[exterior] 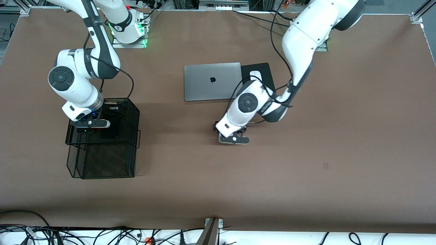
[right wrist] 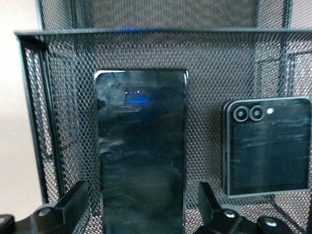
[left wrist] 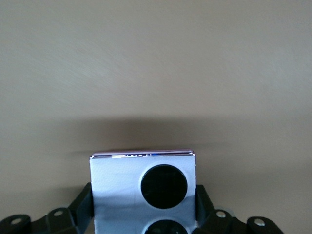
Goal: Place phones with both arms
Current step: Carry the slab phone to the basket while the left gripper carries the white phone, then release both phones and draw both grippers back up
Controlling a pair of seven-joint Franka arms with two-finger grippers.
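Observation:
My right gripper [exterior: 89, 126] hangs open in the black mesh basket [exterior: 109, 160] at the right arm's end of the table. In the right wrist view its fingers [right wrist: 73, 200] stand apart on either side of the long slim black slab phone [right wrist: 141, 136], which lies flat on the mesh. The small square black flip phone [right wrist: 267, 146] lies beside it in the same basket. My left gripper [exterior: 233, 137] is low over the table, nearer the front camera than the laptop. It is shut on the lilac-white flip phone [left wrist: 114, 190], both fingers pressed on its sides. The hand hides this phone in the front view.
A closed grey laptop [exterior: 212, 81] lies mid-table toward the robots' bases. Beside it a white mouse [exterior: 254, 74] sits on a black pad [exterior: 264, 68]. The basket's mesh walls [right wrist: 29, 122] stand close around my right gripper.

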